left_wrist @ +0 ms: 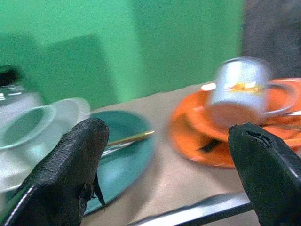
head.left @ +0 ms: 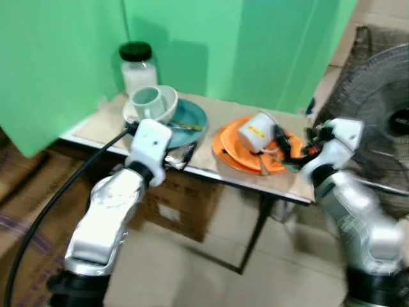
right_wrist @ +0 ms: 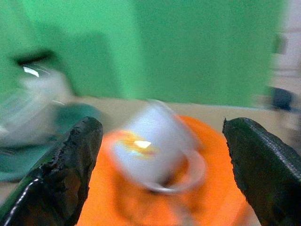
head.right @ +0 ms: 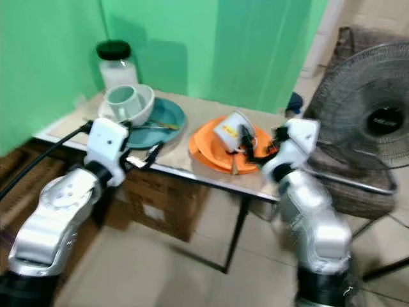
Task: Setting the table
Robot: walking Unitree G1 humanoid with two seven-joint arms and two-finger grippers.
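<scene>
On the table (head.left: pixel 208 167), a green cup sits in a white bowl (head.left: pixel 160 105) on a teal plate (head.left: pixel 192 118). The left gripper (left_wrist: pixel 169 155) hovers at the near edge, fingers wide apart, empty. A white mug (head.left: pixel 257 132) lies tipped on the orange plate (head.left: pixel 233 153), mouth facing away. The right gripper (right_wrist: pixel 162 165) gapes beside it; blurred.

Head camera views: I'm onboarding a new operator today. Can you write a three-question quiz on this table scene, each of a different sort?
1. True or false: the white mug stands upright on the orange plate.
2. What sits in the white bowl? A) a spoon B) a pale green cup C) a jar lid
3. Fill in: the jar with the black lid stands ____ the bowl, by the green backdrop.

Key
1. False; it lies tilted on its side.
2. B
3. behind
</scene>
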